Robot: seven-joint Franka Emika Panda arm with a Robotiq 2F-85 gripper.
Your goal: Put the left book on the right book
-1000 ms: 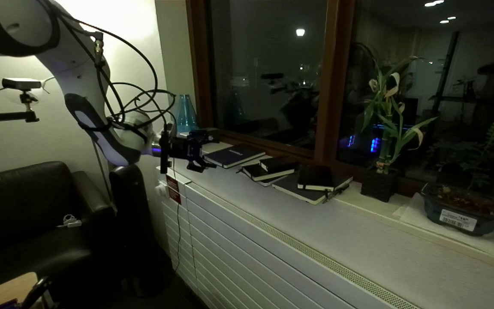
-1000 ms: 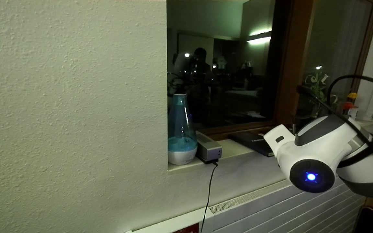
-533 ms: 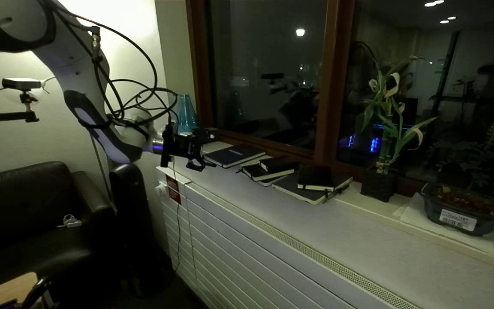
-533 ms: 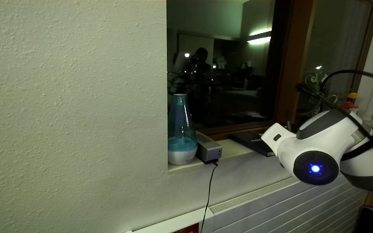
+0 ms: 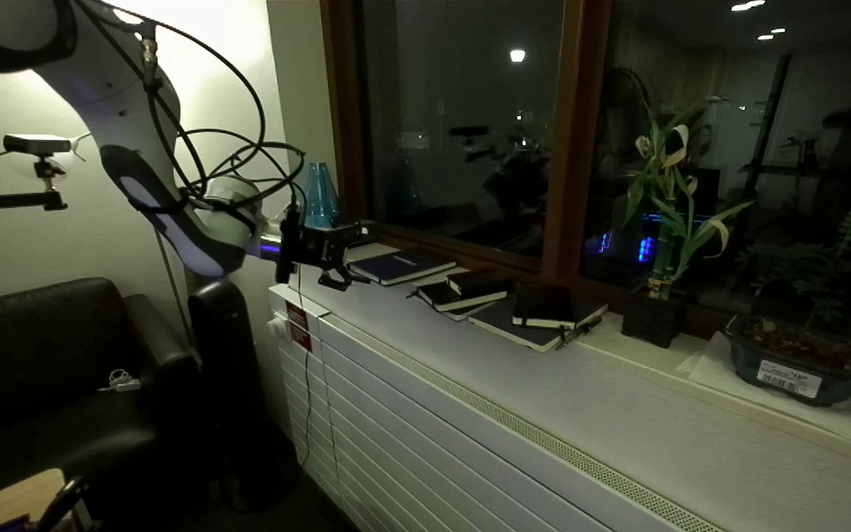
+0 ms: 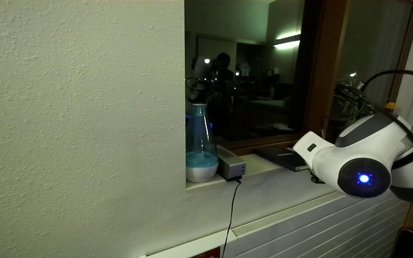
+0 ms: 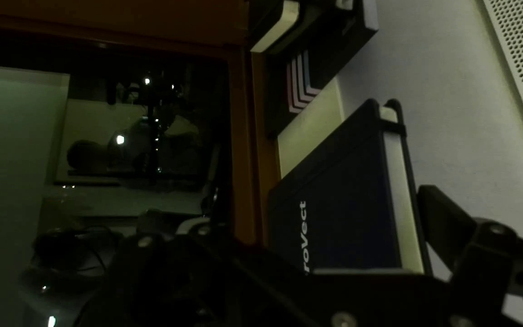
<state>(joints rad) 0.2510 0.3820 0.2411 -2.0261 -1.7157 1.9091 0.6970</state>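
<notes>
A dark book with white lettering (image 5: 403, 266) lies flat at the sill's far end; it shows in the wrist view (image 7: 347, 209) too. My gripper (image 5: 354, 258) is open beside it, one finger close to its pale page edge; I cannot tell if they touch. The lettered book matches the left book. Further along, a near-black book with whitish edges, lying on a flat greyish-covered book with thin pale edges (image 5: 499, 322), resembles the right book. I cannot be certain of either. My jaws hold nothing that I can see.
A middle pile of dark books (image 5: 455, 297) lies between. A blue humidifier (image 6: 201, 159) and a grey box (image 6: 232, 164) stand at the sill's end. A plant pot (image 5: 651, 319) and a planter basin (image 5: 795, 373) stand beyond the books. The window frame runs along the back.
The arm and gripper have risen a little and drawn back slightly, leftward in the exterior view with the sofa. The lettered book has shifted very slightly. The gripper stays open.
</notes>
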